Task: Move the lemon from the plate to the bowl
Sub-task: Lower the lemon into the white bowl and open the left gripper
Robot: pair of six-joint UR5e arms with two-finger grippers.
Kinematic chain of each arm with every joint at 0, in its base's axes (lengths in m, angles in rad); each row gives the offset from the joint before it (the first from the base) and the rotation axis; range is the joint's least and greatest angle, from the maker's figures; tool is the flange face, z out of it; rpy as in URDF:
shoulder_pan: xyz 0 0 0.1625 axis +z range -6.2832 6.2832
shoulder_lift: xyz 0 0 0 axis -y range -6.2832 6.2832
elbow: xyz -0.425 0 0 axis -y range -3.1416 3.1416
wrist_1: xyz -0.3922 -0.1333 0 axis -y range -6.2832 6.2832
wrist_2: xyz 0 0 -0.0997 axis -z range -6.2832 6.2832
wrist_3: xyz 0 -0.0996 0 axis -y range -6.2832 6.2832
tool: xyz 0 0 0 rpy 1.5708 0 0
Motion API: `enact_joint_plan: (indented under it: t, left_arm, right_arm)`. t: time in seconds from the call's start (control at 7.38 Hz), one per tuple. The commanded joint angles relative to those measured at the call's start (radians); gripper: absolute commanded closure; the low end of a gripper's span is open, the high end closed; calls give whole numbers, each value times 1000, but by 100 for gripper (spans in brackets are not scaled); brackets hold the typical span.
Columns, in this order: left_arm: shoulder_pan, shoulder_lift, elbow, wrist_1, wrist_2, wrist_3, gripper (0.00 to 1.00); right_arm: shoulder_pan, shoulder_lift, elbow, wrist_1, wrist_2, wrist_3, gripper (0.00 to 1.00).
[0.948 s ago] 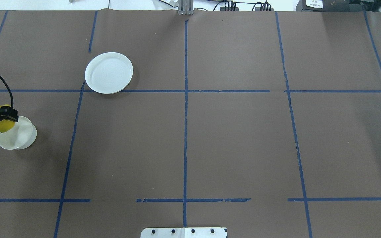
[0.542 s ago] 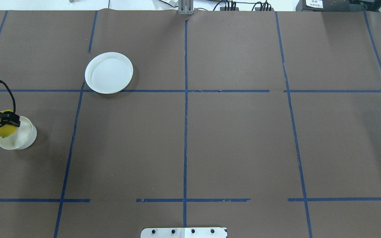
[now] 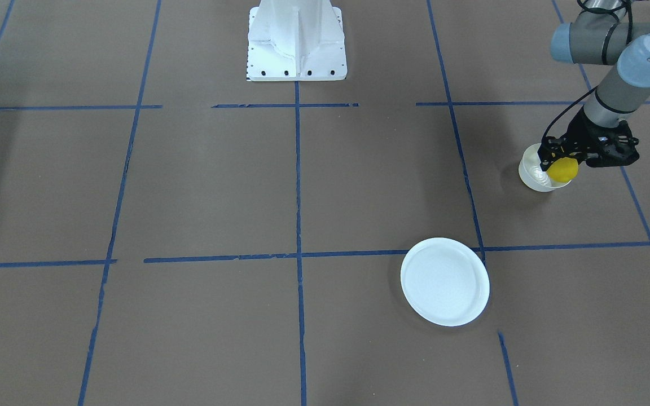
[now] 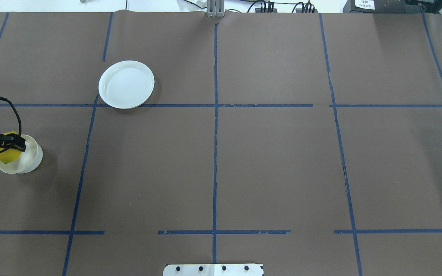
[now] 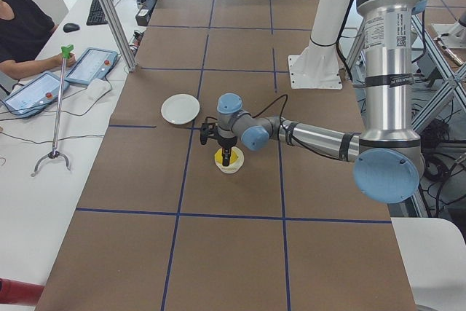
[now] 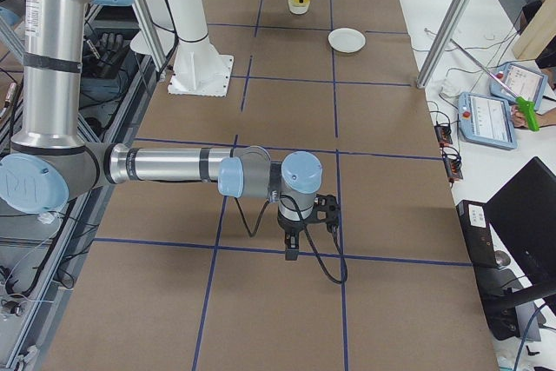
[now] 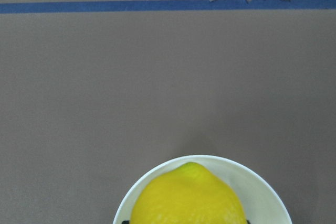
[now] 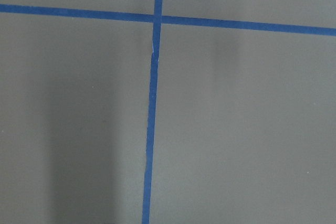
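Observation:
The yellow lemon (image 4: 6,154) sits between the fingers of my left gripper (image 4: 10,143), which is opening. The lemon hangs low over the near side of the small white bowl (image 4: 28,158), partly inside its rim. From the front, the lemon (image 3: 562,168), bowl (image 3: 532,176) and left gripper (image 3: 565,162) show at the right. The left wrist view shows the lemon (image 7: 186,198) above the bowl (image 7: 260,192). The white plate (image 4: 126,84) lies empty, further along the table. My right gripper (image 6: 293,254) shows only in the exterior right view; I cannot tell its state.
Brown paper with blue tape lines covers the table (image 4: 267,161). The white robot base (image 3: 297,39) stands at the table's near middle edge. Operators' tablets (image 5: 91,65) and a grabber tool (image 5: 57,114) lie on the side bench.
My left gripper has lowered with the lemon, bringing it closer into the bowl. The plate and the bowl have not moved.

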Motion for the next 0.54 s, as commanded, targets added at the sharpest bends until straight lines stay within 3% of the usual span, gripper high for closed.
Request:
enact_joint_plan:
  t: [0.0,0.41]
  left_arm:
    - [1,0,-2,0,-2,1,0]
    - [-1,-18,-37,15,-110,10,0]
  right_arm:
    - [0,0,0,0,0,0,0]
    - [0,0,0,0,0,0,0]
